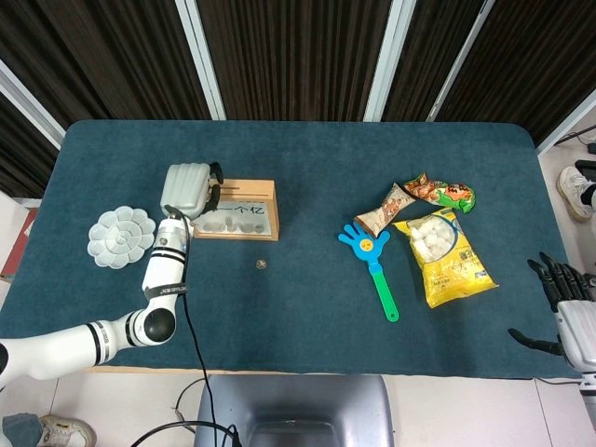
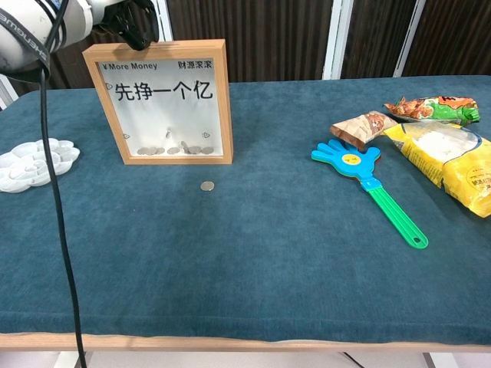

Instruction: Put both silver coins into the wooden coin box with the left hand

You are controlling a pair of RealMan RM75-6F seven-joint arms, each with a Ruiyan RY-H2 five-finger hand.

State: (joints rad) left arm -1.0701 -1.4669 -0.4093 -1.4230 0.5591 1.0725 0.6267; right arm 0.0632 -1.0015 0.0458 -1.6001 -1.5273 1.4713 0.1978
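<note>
The wooden coin box [image 2: 218,100] stands upright at the left of the table, its glass front showing several coins along the bottom. One coin [image 2: 170,136] shows tilted above the pile inside the glass. My left hand [image 1: 187,189] hovers over the box's top left corner [image 1: 244,186], its dark fingertips [image 2: 143,23] just above the top edge, with nothing seen in them. A silver coin [image 2: 207,185] [image 1: 262,264] lies flat on the cloth in front of the box. My right hand [image 1: 566,312] hangs by the table's right front corner, fingers spread and empty.
A white flower-shaped palette [image 1: 121,237] lies left of the box. To the right are a blue and green hand clapper [image 1: 374,264], a yellow snack bag [image 1: 445,256] and two smaller snack packets [image 1: 414,197]. The left arm's cable [image 2: 57,192] hangs down in front of the palette.
</note>
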